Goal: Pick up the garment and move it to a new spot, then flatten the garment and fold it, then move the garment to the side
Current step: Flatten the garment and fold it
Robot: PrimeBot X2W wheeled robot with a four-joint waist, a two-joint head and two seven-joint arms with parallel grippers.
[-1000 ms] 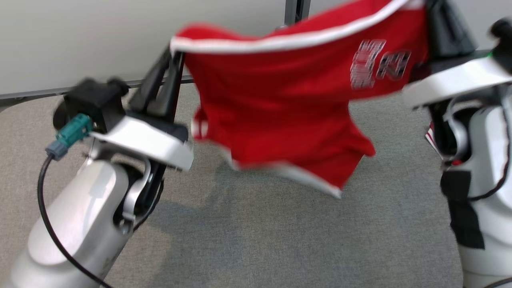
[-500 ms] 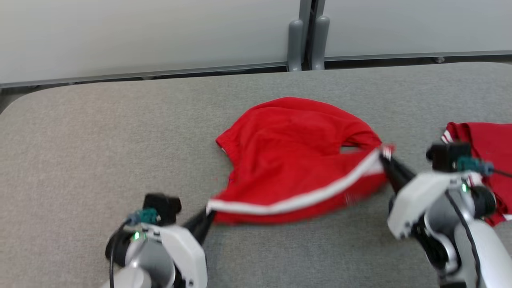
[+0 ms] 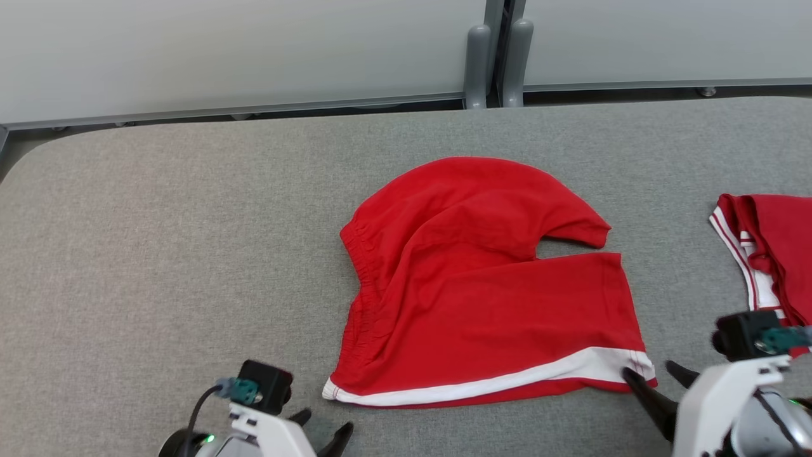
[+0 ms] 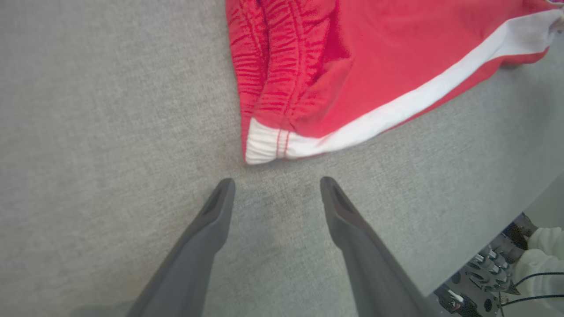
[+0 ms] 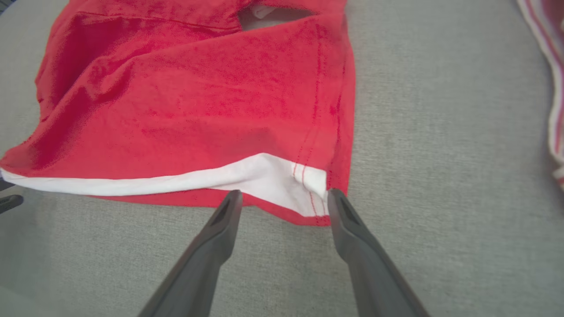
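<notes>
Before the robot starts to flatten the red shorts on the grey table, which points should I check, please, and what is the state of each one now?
1. Left pincer open, apart from the cloth: ok.
2. Right pincer open: ok; tips free of the cloth: cannot tell.
3. Red shorts wholly on the table: ok.
4. Shorts lie flat: not ok, far leg curves over, waistband side is creased.
5. Second red garment at the right, apart from the shorts: ok.

Red shorts [image 3: 482, 304] with a white stripe, lying spread on the grey table [image 3: 158, 222]. Far leg looks folded over, I think.
</notes>
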